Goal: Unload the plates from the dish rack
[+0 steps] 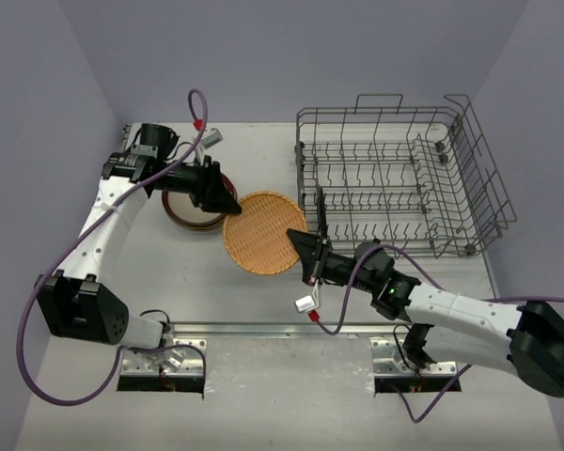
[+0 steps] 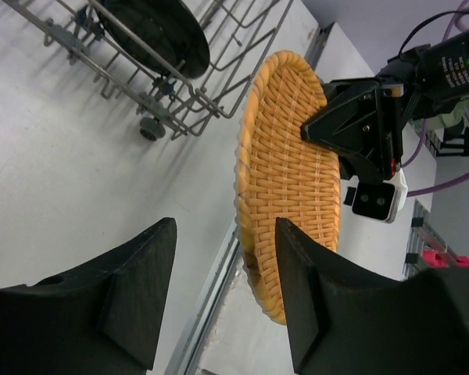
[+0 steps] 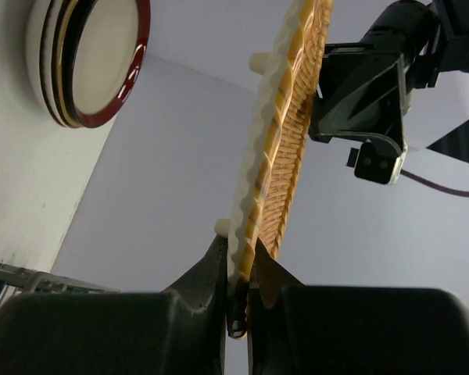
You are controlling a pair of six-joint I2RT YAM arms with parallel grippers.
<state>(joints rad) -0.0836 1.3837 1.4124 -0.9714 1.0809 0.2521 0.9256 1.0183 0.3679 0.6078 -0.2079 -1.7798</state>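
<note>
An orange woven plate [image 1: 258, 230] is held nearly flat above the middle of the table. My right gripper [image 1: 301, 254] is shut on its right rim; in the right wrist view the rim [image 3: 246, 234] is pinched between both fingers. My left gripper [image 1: 230, 207] is open at the plate's opposite edge. In the left wrist view the plate [image 2: 289, 172] lies against the right finger [image 2: 305, 297], and the left finger [image 2: 144, 297] stands apart from it. The grey wire dish rack [image 1: 376, 110] stands at the back right, with a black plate [image 2: 152, 31] upright in it.
A stack of plates [image 1: 183, 214] with a dark red rim on top [image 3: 94, 55] lies flat at the left, just behind my left gripper. A metal rail [image 1: 263, 329] runs along the table's near edge. Purple cables loop from both arms.
</note>
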